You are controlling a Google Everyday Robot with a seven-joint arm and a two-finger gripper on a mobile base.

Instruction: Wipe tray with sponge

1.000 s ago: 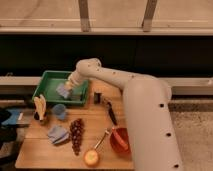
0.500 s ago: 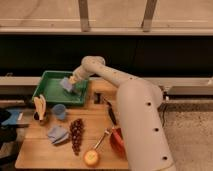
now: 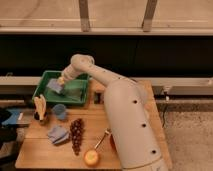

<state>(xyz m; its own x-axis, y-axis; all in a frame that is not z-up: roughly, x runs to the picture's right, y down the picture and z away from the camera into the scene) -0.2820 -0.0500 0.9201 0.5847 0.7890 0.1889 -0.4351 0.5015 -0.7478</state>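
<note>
We're over the tray (image 3: 80, 95) now, and the hand (image 3: 61, 81) sits above it, toward its left half, fingers clamped together on the sponge (image 3: 55, 87). The sponge slants down from the fingers toward the tray floor, near the left wall, with the arm (image 3: 100, 80) reaching across the tray from its right side.

We'd call this the wiping step itself: sponge down, angled toward the green surface, mid-stroke by the look of it. The tray's right half lies bare beside the sponge, so we judge there's floor yet to cover.

Next move, as we read it, calls for a steady drag across the floor toward the tray's right wall, keeping the sponge down and the pressure even, and stopping short of the rim so the tray doesn't skid on the tabletop (image 3: 130, 100).

In front of the tray sit a blue cup (image 3: 60, 111), a cloth (image 3: 58, 134), grapes (image 3: 76, 134) and bananas (image 3: 40, 106), all well clear of the stroke. We see nothing in the sponge's path.
</note>
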